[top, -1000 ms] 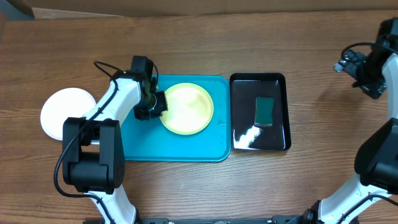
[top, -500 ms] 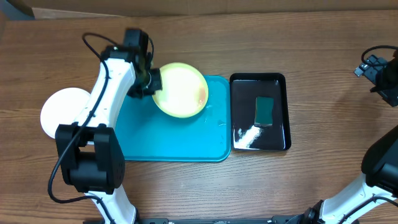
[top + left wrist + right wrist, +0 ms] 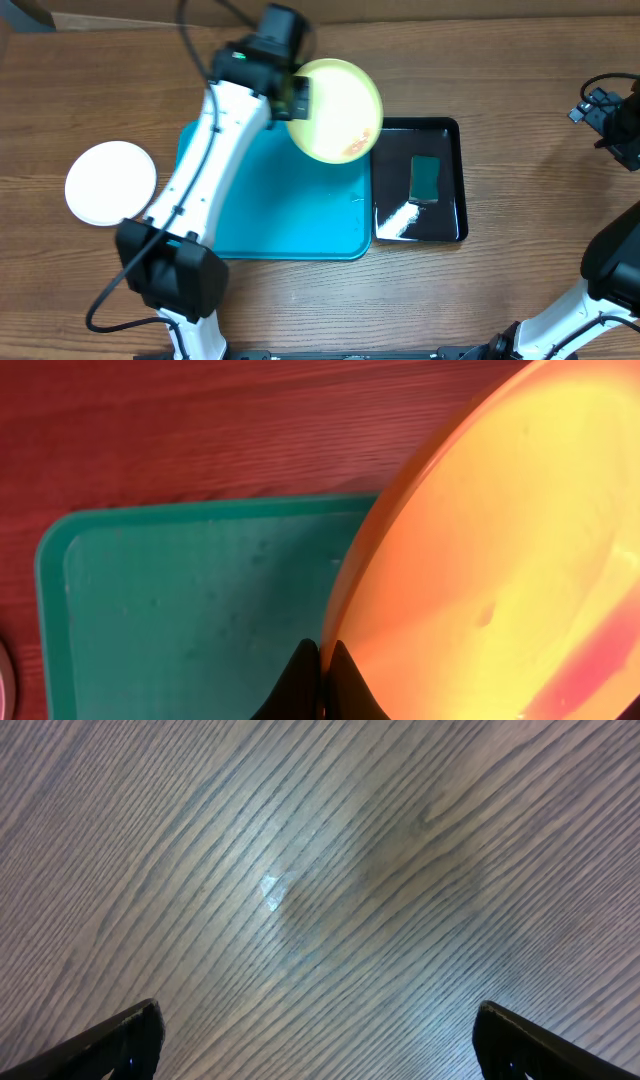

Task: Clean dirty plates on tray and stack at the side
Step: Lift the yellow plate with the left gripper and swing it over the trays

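The pale yellow-green plate [image 3: 335, 110] has left the floor of the teal tray [image 3: 270, 200], where it lay a second ago. It now hangs tilted in the air over the tray's far right corner, its edge crossing the far left corner of the black tray [image 3: 445, 150] in the overhead view. A reddish smear [image 3: 355, 148] shows near its lower right rim. The left end effector [image 3: 298, 98] is pinched tight on the plate's left rim, fingertips [image 3: 320, 678] meeting on the lip. A round plate has no long axis, so the relation that matters is the green sponge [image 3: 426, 178]. It lies to the right of the held plate and nearer the robot, its long side running front to back, with a white patch [image 3: 398, 215] just beside it. The right end effector [image 3: 315, 1030], jaws spread wide and empty over bare bench [image 3: 320, 870], is probably the nearer one to the sponge. The white plate [image 3: 110, 183] rests on the bench left of the tray, well apart. No aqua plate is visible.
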